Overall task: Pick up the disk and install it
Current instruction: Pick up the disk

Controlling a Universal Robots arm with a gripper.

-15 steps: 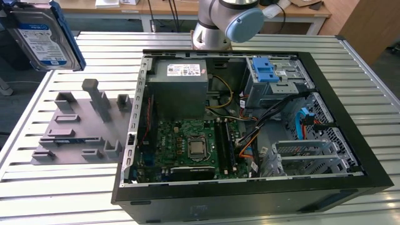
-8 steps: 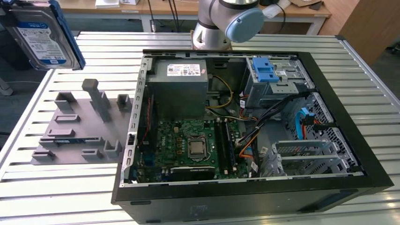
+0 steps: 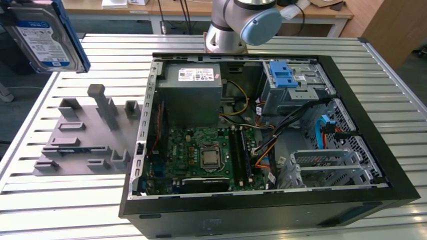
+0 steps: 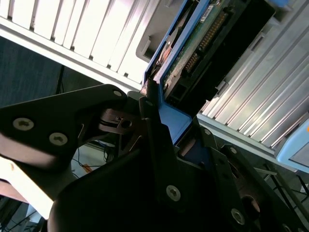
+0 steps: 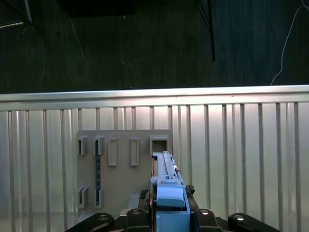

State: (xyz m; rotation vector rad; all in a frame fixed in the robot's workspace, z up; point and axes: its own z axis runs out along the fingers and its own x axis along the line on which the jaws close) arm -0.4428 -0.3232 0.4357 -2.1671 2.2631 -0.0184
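Observation:
The disk (image 3: pixel 43 37), a silver drive with a white-and-blue label in a blue carrier, hangs in the air at the exterior view's far upper left, beyond the table edge and above the grey fixture plate (image 3: pixel 87 135). In the second wrist view my gripper (image 4: pixel 164 121) is shut on the carrier's blue edge, with the disk's (image 4: pixel 203 43) green circuit-board side showing. The first wrist view shows the disk (image 5: pixel 166 186) edge-on, held in my gripper (image 5: pixel 169 215) over the fixture plate (image 5: pixel 125 179).
The open black computer case (image 3: pixel 267 200) lies on the slatted metal table (image 3: pixel 60 200). Inside are a grey power-supply box (image 3: pixel 190 95), a green motherboard (image 3: pixel 207 155) and a metal drive cage with blue latches (image 3: pixel 293 80). The arm's base (image 3: pixel 230 30) stands behind the case.

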